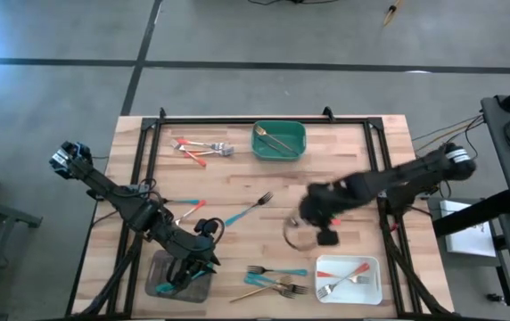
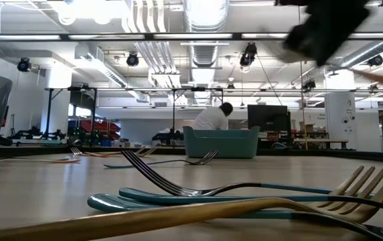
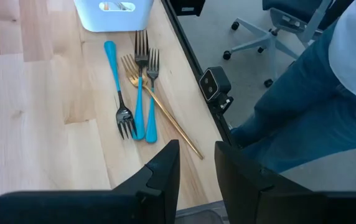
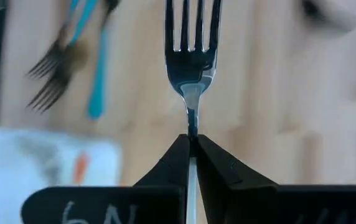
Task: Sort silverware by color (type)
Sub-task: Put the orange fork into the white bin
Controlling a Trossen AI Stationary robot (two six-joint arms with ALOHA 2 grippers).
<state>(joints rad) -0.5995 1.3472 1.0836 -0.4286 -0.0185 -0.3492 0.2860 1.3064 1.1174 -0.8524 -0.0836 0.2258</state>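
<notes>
My right gripper (image 1: 319, 227) hovers blurred above the table's middle right, shut on a fork (image 4: 192, 62) with a silver head; its red-orange handle shows past the fingers. My left gripper (image 3: 196, 155) is open and empty over the grey tray (image 1: 161, 283), which holds teal pieces. Teal and gold forks (image 1: 277, 281) lie flat near the near edge, also seen in the left wrist view as forks (image 3: 137, 93). Red-handled pieces (image 1: 200, 149) lie at the far left. One teal fork (image 1: 248, 209) lies mid-table. My right gripper pinches the fork by its thin neck (image 4: 192, 121), just below the head, between the two fingertips (image 4: 179, 152). The fingers lie along the fork, and the tines stick out beyond them. The fork is lifted clear of the table.
A green tray (image 1: 279, 141) at the far edge holds a gold piece. A white tray (image 1: 348, 278) at the near right holds red-handled forks. Small red and teal pieces (image 1: 188, 207) lie beside the left arm. A person stands past the near edge (image 3: 327, 106).
</notes>
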